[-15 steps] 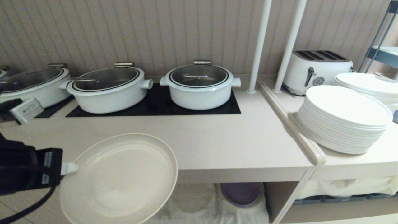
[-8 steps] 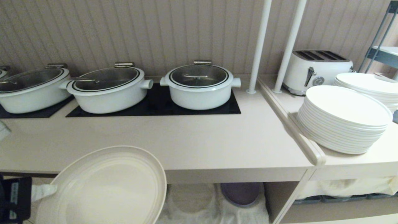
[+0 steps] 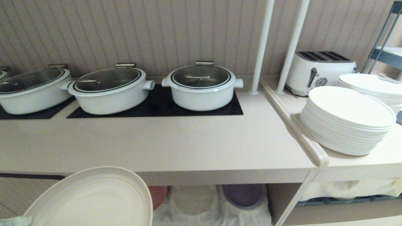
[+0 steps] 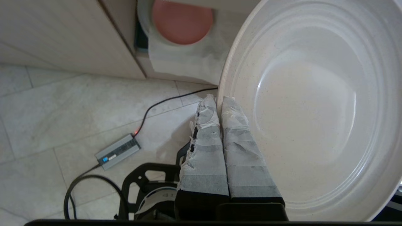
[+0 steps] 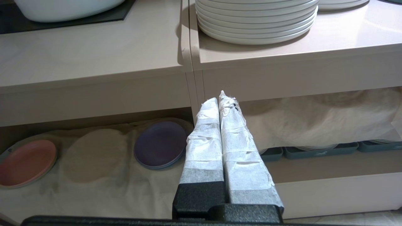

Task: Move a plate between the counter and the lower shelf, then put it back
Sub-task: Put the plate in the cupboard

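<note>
Left gripper point(image 4: 219, 102) clamped on plate point(image 4: 314, 110) rim; lower shelf point(image 3: 201, 204) ahead, below counter point(image 3: 188, 147) (right gripper point(image 5: 220, 99) closed, parked).

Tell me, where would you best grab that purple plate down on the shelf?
By the front rim of the purple plate, coming in level from the shelf's open front. It lies flat on the cloth under the counter, so from above is blocked, and only its thin edge offers a pinch.

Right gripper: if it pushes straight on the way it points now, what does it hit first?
Probably the beige upright divider between the two counters: the shut right gripper points at it. Depth is unclear; the purple round plate lies just beside that line.
</note>
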Controlling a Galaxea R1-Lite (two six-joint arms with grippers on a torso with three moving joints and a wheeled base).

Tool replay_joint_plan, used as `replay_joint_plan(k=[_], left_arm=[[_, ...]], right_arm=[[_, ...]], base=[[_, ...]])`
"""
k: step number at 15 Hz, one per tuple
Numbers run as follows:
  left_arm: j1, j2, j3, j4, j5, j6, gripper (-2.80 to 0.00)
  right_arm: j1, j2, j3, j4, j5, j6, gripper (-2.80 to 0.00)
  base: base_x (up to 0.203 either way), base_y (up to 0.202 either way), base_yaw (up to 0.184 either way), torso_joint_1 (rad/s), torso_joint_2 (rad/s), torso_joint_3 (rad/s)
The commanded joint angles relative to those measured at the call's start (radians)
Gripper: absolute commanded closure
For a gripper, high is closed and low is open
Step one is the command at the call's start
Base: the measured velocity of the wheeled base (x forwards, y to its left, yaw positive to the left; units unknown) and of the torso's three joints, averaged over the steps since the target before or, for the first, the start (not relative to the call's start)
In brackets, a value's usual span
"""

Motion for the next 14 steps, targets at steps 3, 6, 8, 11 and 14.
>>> replay_joint_plan(k=[3,6,8,11,14], left_arm=[[-0.001,-0.026,0.033,0.006,0.005,-0.042,0.0],[-0.001,-0.026,0.049,0.005,0.005,-0.094,0.0],[-0.001,-0.024,0.058,0.004,0.004,-0.116,0.0],[0.0,-0.025,0.059,0.004,0.004,-0.139,0.0],[0.0,-0.03,0.059,0.004,0.003,-0.138,0.0]], right_arm=[[0.0,0.0,0.0,0.0,0.0,0.001,0.0],[0.0,0.0,0.0,0.0,0.0,0.0,0.0],[0.0,0.0,0.0,0.0,0.0,0.001,0.0],[0.0,0.0,0.0,0.0,0.0,0.001,0.0],[0.0,0.0,0.0,0.0,0.0,0.0,0.0]], base=[[0.0,0.0,0.0,0.0,0.0,0.0],[0.0,0.0,0.0,0.0,0.0,0.0],[0.0,0.0,0.0,0.0,0.0,0.0],[0.0,0.0,0.0,0.0,0.0,0.0],[0.0,0.0,0.0,0.0,0.0,0.0]])
